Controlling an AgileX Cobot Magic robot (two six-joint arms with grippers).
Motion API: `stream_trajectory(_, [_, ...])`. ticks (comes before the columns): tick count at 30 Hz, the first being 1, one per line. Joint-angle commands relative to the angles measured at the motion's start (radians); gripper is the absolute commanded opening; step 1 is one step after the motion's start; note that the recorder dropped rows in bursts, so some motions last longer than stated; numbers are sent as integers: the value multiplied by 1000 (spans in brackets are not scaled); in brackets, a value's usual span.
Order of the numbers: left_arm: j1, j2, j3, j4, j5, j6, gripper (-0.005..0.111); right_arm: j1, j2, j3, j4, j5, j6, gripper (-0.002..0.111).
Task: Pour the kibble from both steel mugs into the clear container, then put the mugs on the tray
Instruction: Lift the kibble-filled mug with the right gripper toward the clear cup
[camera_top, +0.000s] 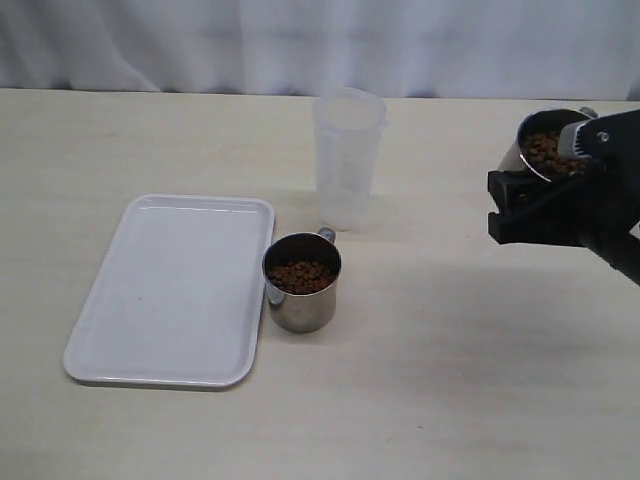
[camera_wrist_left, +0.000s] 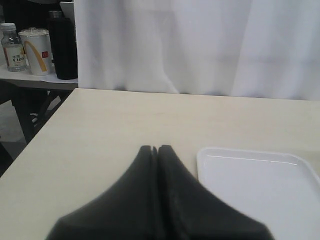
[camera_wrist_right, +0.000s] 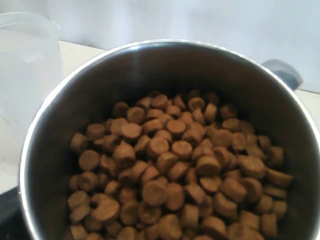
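One steel mug (camera_top: 303, 305) stands on the table beside the white tray (camera_top: 170, 290), filled with kibble (camera_top: 300, 275). The clear container (camera_top: 348, 160) stands upright just behind it and looks empty. My right gripper (camera_top: 572, 168) holds the second steel mug (camera_top: 528, 138) in the air at the far right, with kibble (camera_top: 548, 152) inside. In the right wrist view this mug (camera_wrist_right: 165, 65) and its kibble (camera_wrist_right: 175, 165) fill the frame and hide the fingers; the container (camera_wrist_right: 25, 75) shows beside it. My left gripper (camera_wrist_left: 154, 148) is shut on nothing, next to the tray (camera_wrist_left: 260, 185).
A white curtain (camera_top: 200, 40) hangs along the table's far edge. In the left wrist view, a side table (camera_wrist_left: 35, 80) beyond the table's corner carries a bottle (camera_wrist_left: 12, 47), a paper cup (camera_wrist_left: 37, 50) and a black flask (camera_wrist_left: 65, 47).
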Motion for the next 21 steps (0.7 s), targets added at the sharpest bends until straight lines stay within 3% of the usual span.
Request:
stream_trajectory(1, [0,-3,3,1,-9,-3,0,-29,-22,0,-220,-42,191,4])
stream_trajectory(5, [0,-3,3,0,-7,-3,0,-132,-29,-8,-518,-38,468,4])
stream_trajectory(10, [0,-3,3,0,-7,-3,0,-243,-34,-17,-698,-37,646,4])
stream_trajectory(16, [0,-3,3,0,-7,-3,0,-295,-34,-112,-1080,70,980,4])
stream_trajectory(21, [0,-3,3,0,-7,-3,0,-291,-34,-148,-1083,169,997,4])
